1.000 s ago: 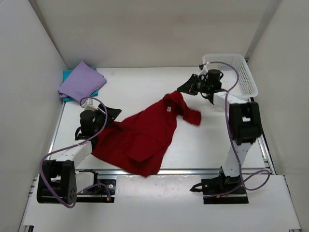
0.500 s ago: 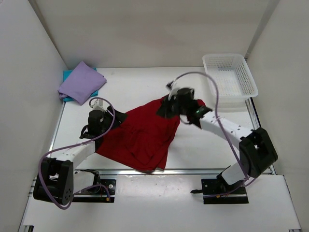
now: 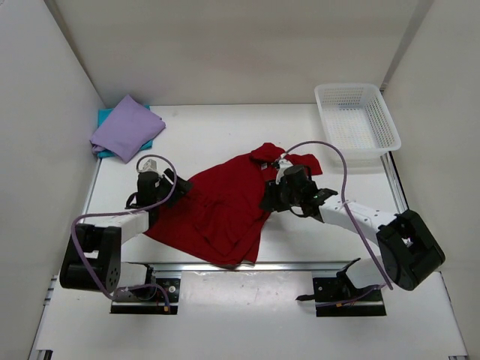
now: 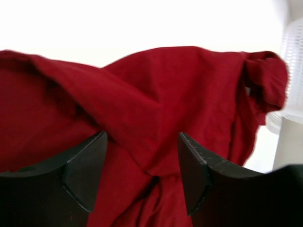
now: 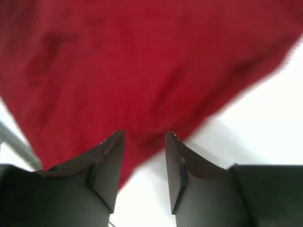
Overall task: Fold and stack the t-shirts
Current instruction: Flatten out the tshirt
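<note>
**Mia:** What is the left hand (image 4: 142, 156) doing?

**Ben:** It is sitting low at one edge of the dark red soft cloth t-shirt (image 3: 217, 210). Its two black fingers (image 4: 80, 165) are standing wide apart. A fold of the red cloth is lying loose in the gap between them.

**Mia:** And the right hand (image 5: 142, 142)?

**Ben:** It is sitting at the other edge of the same shirt. Its fingers are standing apart too, but the gap is smaller. A bit of the white worktop (image 3: 225, 131) is showing between them. The red cloth is lying just in front of the fingertips. This hand is holding nothing.

**Mia:** So where is the red shirt lying?

**Ben:** It is lying crumpled on the worktop, between the two hands.

**Mia:** Where are the other shirts sitting?

**Ben:** The pale purple folded cloth t-shirt (image 3: 124, 126) is lying far ahead of the left hand, out to its left. It is resting on top of the teal cloth t-shirt (image 3: 103, 115), which is peeking out at the edges.

**Mia:** And the white plastic mesh basket (image 3: 356, 87)?

**Ben:** It is sitting far ahead of the right hand, out to its right, close to the red shirt.
</note>
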Available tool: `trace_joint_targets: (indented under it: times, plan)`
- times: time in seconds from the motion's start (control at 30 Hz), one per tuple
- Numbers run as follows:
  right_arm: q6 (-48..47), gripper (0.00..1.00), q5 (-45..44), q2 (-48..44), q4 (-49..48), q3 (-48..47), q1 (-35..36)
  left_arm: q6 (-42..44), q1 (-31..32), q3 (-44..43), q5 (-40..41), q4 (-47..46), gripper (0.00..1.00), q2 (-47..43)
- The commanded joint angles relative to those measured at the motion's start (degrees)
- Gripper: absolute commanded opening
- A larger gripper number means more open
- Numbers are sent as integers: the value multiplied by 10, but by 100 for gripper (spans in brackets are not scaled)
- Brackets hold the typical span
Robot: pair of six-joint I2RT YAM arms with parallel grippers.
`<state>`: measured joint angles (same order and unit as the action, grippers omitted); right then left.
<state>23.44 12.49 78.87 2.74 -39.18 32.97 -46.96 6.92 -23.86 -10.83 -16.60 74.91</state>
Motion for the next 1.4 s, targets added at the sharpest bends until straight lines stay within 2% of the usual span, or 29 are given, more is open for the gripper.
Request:
trace_joint_targets:
  times: [0.0, 0.17, 0.4, 0.43, 0.53, 0.6, 0.63, 0.7, 0.73, 0.83, 1.0, 1.13, 1.27, 1.33, 1.37]
  plan:
    - [-2, 38, 2, 1, -32, -21, 27, 4, -4, -13, 9, -5, 72, 22]
    - [10, 39, -4, 34, -14, -38, 36, -1, 8, -22, 25, -22, 74, 48]
    - [11, 41, -69, 51, 20, -62, 46, -12, 20, -59, 28, -44, 75, 116]
    - [10, 40, -69, 61, 21, -63, 44, -10, 21, -69, 32, -46, 72, 128]
    - [12, 39, -47, 89, 12, -75, 30, -17, 20, -91, 22, -52, 56, 164]
    - [14, 29, -34, 102, 2, -79, 18, -27, 19, -95, 13, -62, 41, 179]
    - [17, 25, -29, 110, 2, -85, 16, -29, 20, -102, 10, -63, 37, 182]
    - [14, 4, -29, 123, 2, -105, 11, -31, 19, -111, 15, -59, 28, 185]
    - [17, 0, -33, 124, 4, -113, 12, -30, 21, -113, 19, -56, 27, 183]
    - [13, 0, -19, 134, -4, -140, -9, -34, 18, -126, 24, -62, 15, 174]
    - [10, 0, 34, 66, -23, -193, -47, -22, 20, -187, 47, -20, 11, 140]
    - [17, 0, 53, -30, 2, -201, -60, -15, 22, -174, 72, 3, 10, 85]
    - [40, 0, 79, -162, 37, -111, -83, -33, 23, -106, 74, -12, 11, 31]
    - [53, 0, 81, -234, 79, -24, -126, -49, 39, -62, 77, -12, 11, -9]
    - [63, 1, 80, -283, 88, -2, -176, -53, 50, -34, 78, -19, 11, -36]
